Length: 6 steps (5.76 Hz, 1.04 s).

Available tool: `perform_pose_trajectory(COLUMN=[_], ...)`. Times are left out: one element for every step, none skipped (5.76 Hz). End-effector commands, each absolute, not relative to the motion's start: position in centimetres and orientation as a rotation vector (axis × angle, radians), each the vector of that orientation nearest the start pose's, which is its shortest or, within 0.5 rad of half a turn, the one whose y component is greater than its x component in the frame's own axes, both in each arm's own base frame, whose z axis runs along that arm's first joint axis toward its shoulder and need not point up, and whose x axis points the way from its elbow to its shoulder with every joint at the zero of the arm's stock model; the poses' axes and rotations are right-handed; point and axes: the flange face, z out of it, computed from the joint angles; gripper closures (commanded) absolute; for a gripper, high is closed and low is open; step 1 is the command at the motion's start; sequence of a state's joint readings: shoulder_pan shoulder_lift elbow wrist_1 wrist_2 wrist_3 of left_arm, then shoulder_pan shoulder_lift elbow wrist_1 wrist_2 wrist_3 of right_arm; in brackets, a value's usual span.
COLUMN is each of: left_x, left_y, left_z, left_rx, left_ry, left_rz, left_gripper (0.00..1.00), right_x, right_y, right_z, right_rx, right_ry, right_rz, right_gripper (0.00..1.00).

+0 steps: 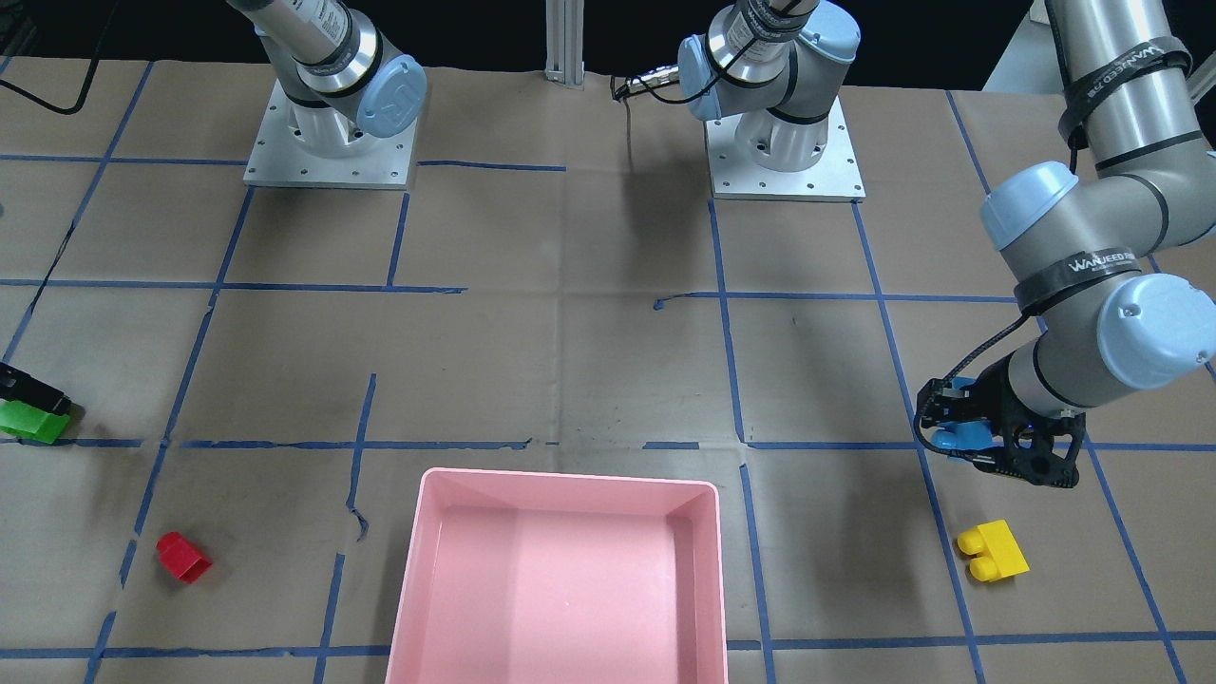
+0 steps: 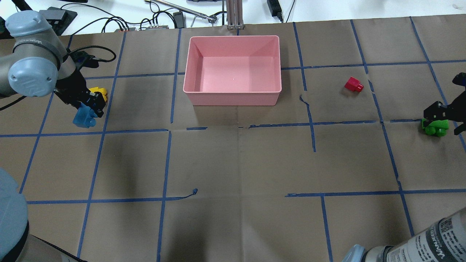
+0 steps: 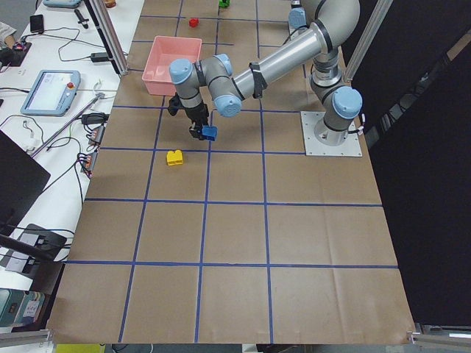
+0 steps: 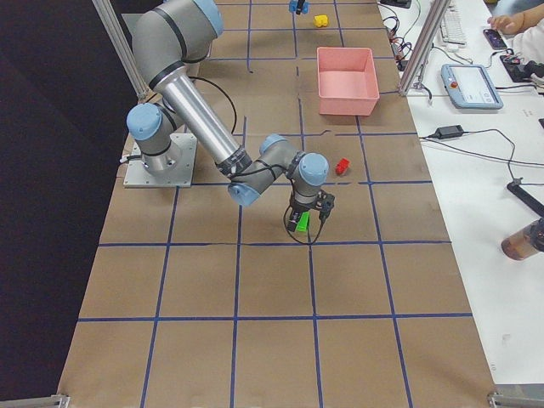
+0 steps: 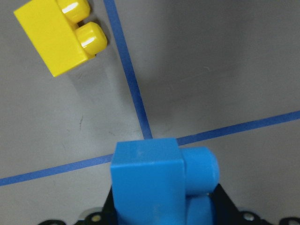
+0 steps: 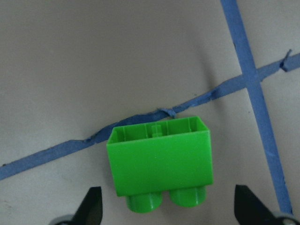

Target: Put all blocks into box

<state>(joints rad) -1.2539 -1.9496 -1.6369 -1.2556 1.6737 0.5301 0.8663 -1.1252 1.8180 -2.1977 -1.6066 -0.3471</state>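
Note:
My left gripper [image 1: 959,429] is shut on the blue block [image 2: 84,117] and holds it above the table. The block fills the bottom of the left wrist view [image 5: 147,183]. The yellow block [image 1: 993,551] lies on the table just beyond it, also in the left wrist view [image 5: 56,35]. My right gripper [image 6: 168,211] is open, low over the green block [image 6: 161,161], with one finger on each side and apart from it. The green block [image 2: 434,127] lies on a tape line. The red block [image 2: 354,84] lies alone between it and the box. The pink box [image 2: 233,98] is empty.
Blue tape lines grid the brown paper table. The two arm bases [image 1: 331,142] [image 1: 787,142] stand at the robot's side. A metal post [image 2: 235,14] and cables [image 2: 109,23] lie beyond the box. Operators' gear sits along that edge [image 4: 472,85].

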Motion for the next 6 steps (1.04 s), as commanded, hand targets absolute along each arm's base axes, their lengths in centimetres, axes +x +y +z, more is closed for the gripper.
perform_pose_trajectory(left_x=[1.3, -4.5, -10.2, -16.7, -24.1, -30.0], left_y=[-64.1, -66.3, -68.3, -70.7, -71.9, -72.2], left_z=[32.1, 34.3, 34.2, 33.4, 32.9, 30.4], left_rx=[0.193, 0.104, 0.135, 0.106, 0.227, 0.265], left_ry=[3.093, 3.109, 3.104, 3.131, 3.12, 3.11], left_rz=[0.2, 0.159, 0.119, 0.063, 0.016, 0.017], left_gripper=[0.97, 0.97, 0.97, 0.97, 0.96, 0.9], right_x=[-28.0, -28.3, -28.3, -28.1, -28.0, -27.9], right_y=[-53.0, -53.4, -53.4, -53.4, -53.7, -54.6], right_z=[17.3, 16.6, 16.7, 17.0, 18.2, 20.5], right_rx=[0.47, 0.466, 0.472, 0.466, 0.458, 0.44], right_ry=[3.111, 3.13, 3.136, 3.141, 3.152, 3.172], right_rz=[0.091, 0.046, 0.044, 0.056, 0.026, -0.029], right_gripper=[0.01, 0.01, 0.24, 0.48, 0.58, 0.59])
